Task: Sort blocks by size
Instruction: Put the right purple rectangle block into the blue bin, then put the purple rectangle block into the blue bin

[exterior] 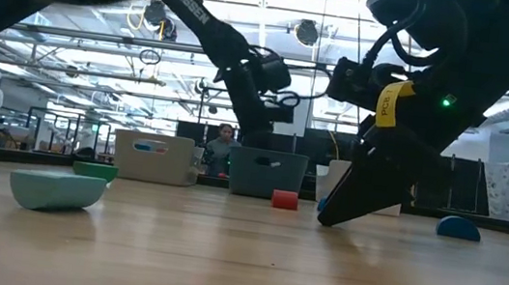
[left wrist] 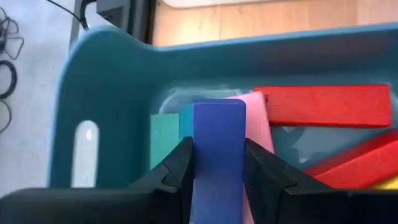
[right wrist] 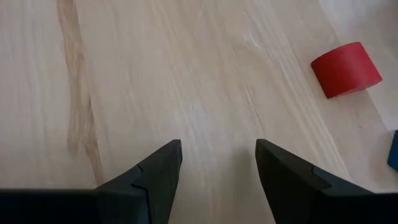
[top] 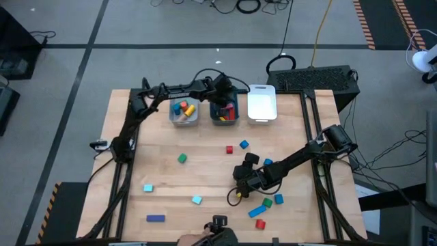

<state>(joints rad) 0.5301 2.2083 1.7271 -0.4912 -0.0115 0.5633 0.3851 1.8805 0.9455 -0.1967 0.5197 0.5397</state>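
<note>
My left gripper (top: 222,96) is over the teal tray (top: 213,117) at the table's far side, shut on a blue bar (left wrist: 217,149). The tray (left wrist: 106,81) holds red bars (left wrist: 323,104), a pink piece (left wrist: 256,121) and a cyan piece (left wrist: 163,140). My right gripper (right wrist: 217,152) is open and empty, low over bare wood near the table's near right (top: 242,183). A red block (right wrist: 346,68) lies on the wood ahead of it. Loose blocks lie on the table: red (top: 229,149), blue (top: 244,145), green (top: 181,158). My left gripper pinches the blue bar's two long sides (left wrist: 200,163) between its two fingers. The fingers point down into the teal tray and lie along the bar. The bar's free end (left wrist: 219,111) sticks out past the fingertips over the pink piece; whether it touches, I cannot tell.
A grey tray (top: 184,119) with several blocks stands left of the teal one, a white tray (top: 261,104) right of it. More blocks lie near the front: cyan (top: 147,187), cyan (top: 196,200), a blue bar (top: 156,219), and blue, red and green ones (top: 260,223) by my right gripper.
</note>
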